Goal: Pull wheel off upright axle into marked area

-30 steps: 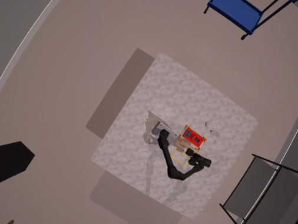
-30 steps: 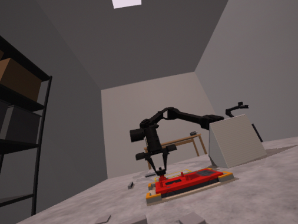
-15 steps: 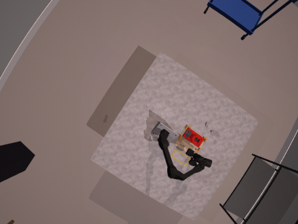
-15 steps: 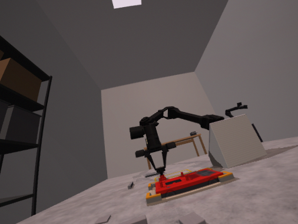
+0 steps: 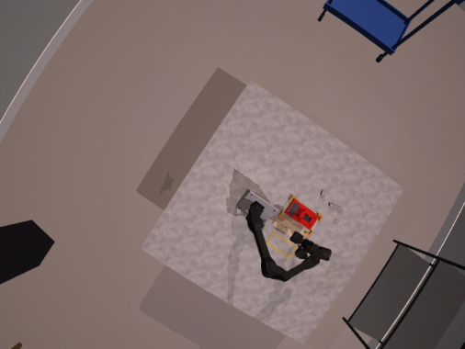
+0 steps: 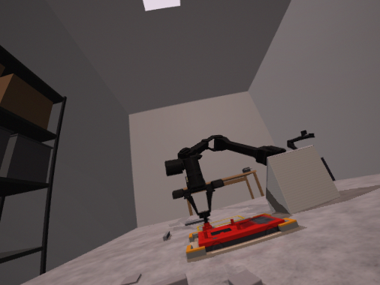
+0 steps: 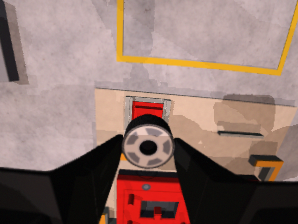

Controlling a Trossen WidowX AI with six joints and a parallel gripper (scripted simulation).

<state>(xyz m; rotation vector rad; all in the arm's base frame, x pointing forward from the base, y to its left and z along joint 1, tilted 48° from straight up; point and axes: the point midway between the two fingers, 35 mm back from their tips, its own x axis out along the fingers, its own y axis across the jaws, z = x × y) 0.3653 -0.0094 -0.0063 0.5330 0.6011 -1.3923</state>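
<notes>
My gripper (image 6: pixel 203 214) (image 7: pixel 148 141) points down and is shut on the dark wheel (image 7: pixel 148 131), one finger on each side. The wheel's pale spoked face and dark hub face the wrist camera. Below it a red block (image 7: pixel 148 108) sits in a grey bracket on the beige board (image 5: pixel 282 226) (image 7: pixel 109 111). In the exterior view a short dark part shows between the fingertips and the red piece (image 6: pixel 207 226); whether the axle is still in the hub cannot be told. The marked area (image 5: pixel 274 233) (image 7: pixel 200 66) is a yellow outline on the table beside the board.
The red assembly (image 5: pixel 303 215) (image 6: pixel 244 232) lies on the board, with orange and grey corner holders. A pale slanted panel (image 6: pixel 300 180) stands near the arm's base. Small grey parts (image 5: pixel 335 206) lie beyond the board. A dark bar (image 7: pixel 9 45) is at the wrist view's left edge.
</notes>
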